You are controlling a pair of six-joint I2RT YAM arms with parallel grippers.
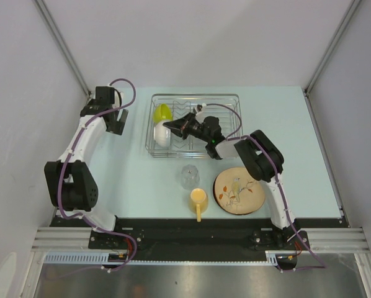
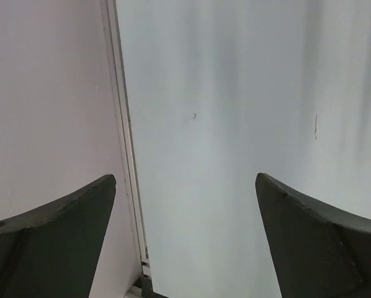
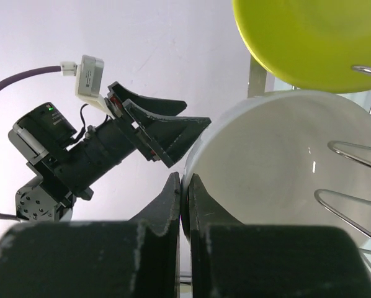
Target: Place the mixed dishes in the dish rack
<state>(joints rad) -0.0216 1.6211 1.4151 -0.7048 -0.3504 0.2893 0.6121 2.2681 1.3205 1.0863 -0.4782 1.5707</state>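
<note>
The silver wire dish rack (image 1: 229,99) stands at the back middle of the table. A lime-green bowl (image 1: 162,113) sits on edge in its left end, and also shows in the right wrist view (image 3: 309,37). The white bowl (image 1: 162,135) sits on edge just in front of it among the prongs. My right gripper (image 1: 171,126) is shut on the white bowl's rim (image 3: 187,186). My left gripper (image 1: 117,119) is open and empty at the back left (image 2: 185,236). The clear glass (image 1: 189,176), yellow mug (image 1: 198,198) and floral plate (image 1: 238,190) stand on the table in front of the rack.
The enclosure's white walls and metal corner posts (image 1: 61,43) ring the table. The left arm (image 1: 74,167) stands along the left edge. The rack's wire prongs (image 3: 353,198) are close beside the white bowl.
</note>
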